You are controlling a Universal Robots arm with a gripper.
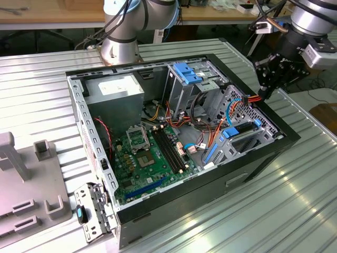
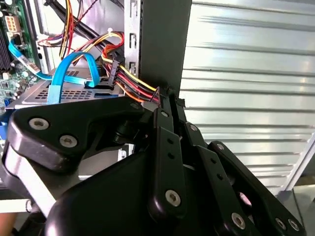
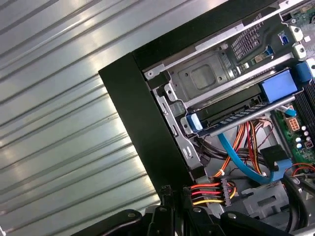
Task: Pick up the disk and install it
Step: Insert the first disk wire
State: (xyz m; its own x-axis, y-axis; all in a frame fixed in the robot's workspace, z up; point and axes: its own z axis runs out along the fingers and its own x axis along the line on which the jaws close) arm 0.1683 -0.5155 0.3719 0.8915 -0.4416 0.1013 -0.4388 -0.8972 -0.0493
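ribbed metal bench [image 1: 295,211] is carrying an open black computer case [image 1: 174,211], lying on its side with the green motherboard [image 1: 142,158] facing up. at the exterior view's right, the tool [image 1: 261,94] is hanging over the case's rim. the disk [image 1: 243,128] is sitting inside a drive bay of the case, apart from the tool, its blue carrier rail [image 3: 278,84] showing at both ends. in both wrist views the tool is pinching narrow on the red, orange and yellow wires of a power cable [image 3: 206,192], beside its black connector [image 3: 226,188].
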